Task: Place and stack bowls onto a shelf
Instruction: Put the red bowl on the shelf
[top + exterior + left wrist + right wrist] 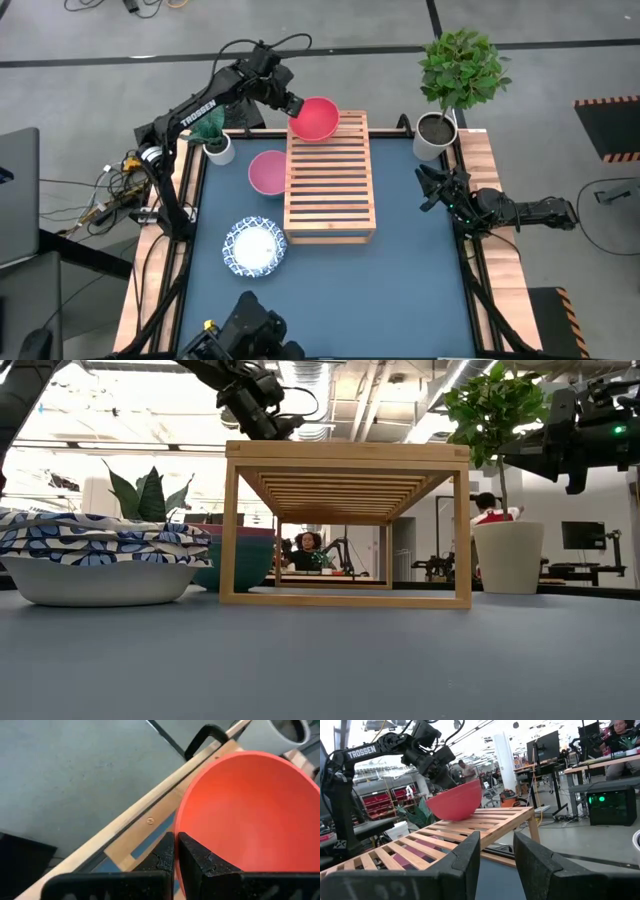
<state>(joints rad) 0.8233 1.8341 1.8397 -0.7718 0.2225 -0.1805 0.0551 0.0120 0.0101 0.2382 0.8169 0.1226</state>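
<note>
Bowls — two pink (316,119) (268,172), a stack of patterned (255,247) ones; shelf (330,180) — one.

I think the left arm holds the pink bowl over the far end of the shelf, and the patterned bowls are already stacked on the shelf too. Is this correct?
Not quite. The patterned bowls are on the blue table, beside the shelf, as the high view shows. The rest holds: the left gripper holds the pink bowl over the shelf's far end.

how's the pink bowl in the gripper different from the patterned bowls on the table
The pink bowl is plain, held tilted by the shut left gripper over the shelf's far end. The patterned bowls are blue-and-white, shallower, and rest flat on the table, untouched. All are round.
</note>
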